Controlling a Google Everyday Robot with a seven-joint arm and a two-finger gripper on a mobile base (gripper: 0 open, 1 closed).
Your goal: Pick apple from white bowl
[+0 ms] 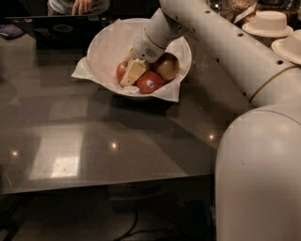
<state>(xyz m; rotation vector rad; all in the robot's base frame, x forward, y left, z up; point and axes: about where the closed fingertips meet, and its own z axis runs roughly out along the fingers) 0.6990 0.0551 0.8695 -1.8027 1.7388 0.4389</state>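
The white bowl [106, 44] stands at the back of the dark table, lined with crinkled white paper whose corners stick out past the rim. My gripper [133, 70] reaches down into it from the upper right. It rests against a red apple with pale patches [121, 70], which it partly hides. A red apple with a white sticker [149, 82] lies just right of the gripper. A larger red-brown apple [167, 66] lies behind that one.
My white arm [225, 52] crosses the right side, with its bulky base [258, 179] at the front right. Beige bowls [268, 22] stand at the back right. A person's hand [82, 5] and a dark tray [61, 28] are behind the bowl.
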